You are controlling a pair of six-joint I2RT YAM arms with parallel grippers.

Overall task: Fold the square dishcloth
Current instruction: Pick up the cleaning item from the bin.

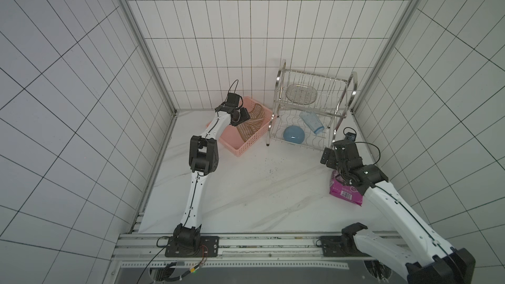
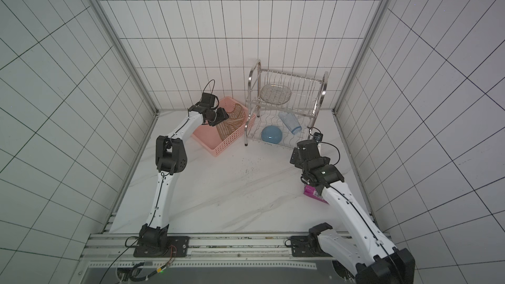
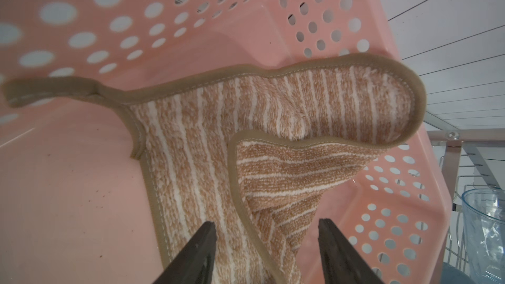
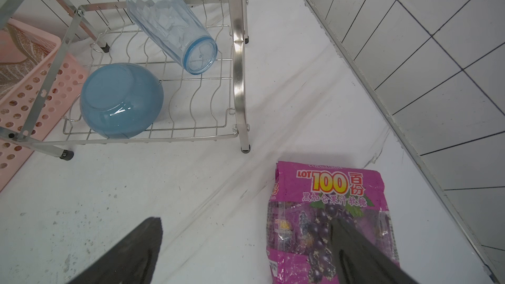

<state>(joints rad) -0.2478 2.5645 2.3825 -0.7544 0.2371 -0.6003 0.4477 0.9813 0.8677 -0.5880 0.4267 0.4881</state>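
- Table (image 1: 246, 187): bears everything; open marble in the middle, likely the place for the folding.
- Rack (image 1: 280, 76): stands at the far side on the right, just beside the basket. On the top shelf a clear glass plate (image 1: 302, 94); on the bottom shelf a blue bowl (image 4: 120, 99) turned upside down and a clear glass (image 4: 169, 20) lying tilted, as if for draining.
- Basket (image 1: 240, 151): pink, full of holes, at the far left; holds the cloth, nothing else seen inside.
- Cloth (image 3: 205, 121): lies crumpled in the basket, in the end nearest the rack, one part doubled over itself, corner loop (image 3: 41, 94) sticking out to one side. Not on the table, so has to come out before any fold; task at its very beginning, by my judgement.
- Packet (image 4: 328, 209): purple, flat on the table at the right, below the right arm; no part of the task.
- Left gripper (image 3: 266, 224): reaches down into the basket, jaws spread on either side of the doubled edge, nothing pinched; seemingly placed to take that edge.
- Right gripper (image 4: 244, 221): hangs above the table beside the packet, jaws wide apart, empty; seems only to wait.
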